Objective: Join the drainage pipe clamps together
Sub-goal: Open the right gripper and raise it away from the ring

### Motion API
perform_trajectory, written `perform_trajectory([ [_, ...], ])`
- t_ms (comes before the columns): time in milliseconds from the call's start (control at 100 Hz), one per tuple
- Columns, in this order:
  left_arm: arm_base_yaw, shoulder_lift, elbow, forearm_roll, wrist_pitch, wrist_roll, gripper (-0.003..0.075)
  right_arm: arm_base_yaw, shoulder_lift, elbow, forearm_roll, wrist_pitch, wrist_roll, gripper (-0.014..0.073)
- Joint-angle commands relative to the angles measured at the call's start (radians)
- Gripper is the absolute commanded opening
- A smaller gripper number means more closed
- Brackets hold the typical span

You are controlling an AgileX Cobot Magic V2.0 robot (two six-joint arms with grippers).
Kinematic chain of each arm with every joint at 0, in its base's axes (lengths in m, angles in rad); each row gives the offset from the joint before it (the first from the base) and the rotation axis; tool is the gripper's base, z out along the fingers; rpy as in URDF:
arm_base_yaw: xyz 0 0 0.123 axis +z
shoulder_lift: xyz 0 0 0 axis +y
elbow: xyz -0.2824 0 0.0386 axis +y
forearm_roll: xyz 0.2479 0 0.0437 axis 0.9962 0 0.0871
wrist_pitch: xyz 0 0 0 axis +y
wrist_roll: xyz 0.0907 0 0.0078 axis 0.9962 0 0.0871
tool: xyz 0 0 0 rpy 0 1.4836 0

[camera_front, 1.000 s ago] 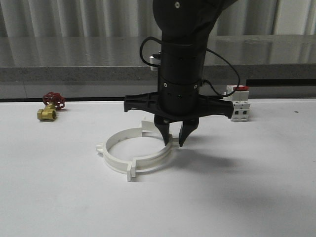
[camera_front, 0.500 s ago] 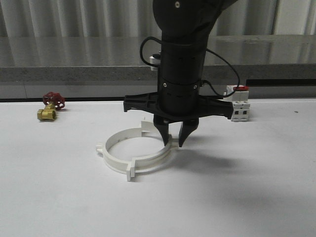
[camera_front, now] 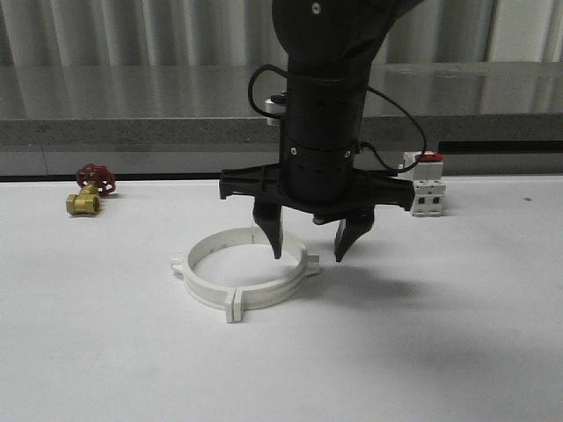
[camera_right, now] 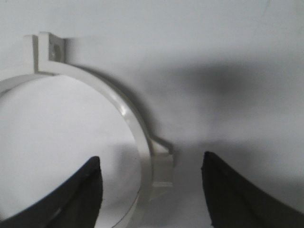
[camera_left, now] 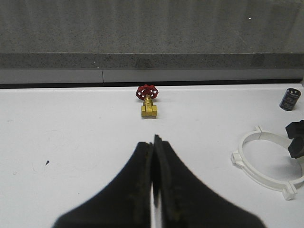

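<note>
On the white table (camera_front: pixel 106 352), going left to right, a small brass valve with a red handwheel (camera_front: pixel 88 189) is being left far to the left, near the back edge. The 2 white plastic semicircular drainage pipe clamps (camera_front: pixel 242 272) are lying flat in the middle as 1 wide ring, their end tabs appearing to meet at the front and at the back. The right gripper (camera_front: pixel 310 248) is being held just above the single right-side tab, its jaws spread apart, 1 finger inside the ring and 1 outside, the tab sitting between them untouched. A white boxy switch with a red top (camera_front: pixel 425 189) is standing well apart, at the right rear.

The left gripper (camera_left: pixel 153 185) is being kept closed on nothing, well to the left of the ring.

The step in hand is judged to be a release at the right side; whether the tabs are locked cannot be told. Next, a check of the joint or a further squeeze on the tabs is probably being called for.
</note>
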State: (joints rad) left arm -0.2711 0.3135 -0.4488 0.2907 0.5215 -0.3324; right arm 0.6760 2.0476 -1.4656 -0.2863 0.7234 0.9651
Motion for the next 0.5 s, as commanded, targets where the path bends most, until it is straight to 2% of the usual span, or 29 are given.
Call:
perform_trajectory([
  [0,0.004,0.009,-0.026,0.008,-0.072,-0.001,-0.0021,0.000,-0.060,-0.031,-0.032,-0.012,-0.019,0.0472],
  [250,0.004,0.009,-0.026,0.008,-0.072,-0.001,-0.0021,-0.014,-0.138,-0.032,-0.036,0.010,-0.181,0.0472],
  [490,0.004,0.009,-0.026,0.008,-0.072,-0.001,-0.0021,-0.104,-0.300,-0.031,-0.035,0.074,-0.400,0.0472],
])
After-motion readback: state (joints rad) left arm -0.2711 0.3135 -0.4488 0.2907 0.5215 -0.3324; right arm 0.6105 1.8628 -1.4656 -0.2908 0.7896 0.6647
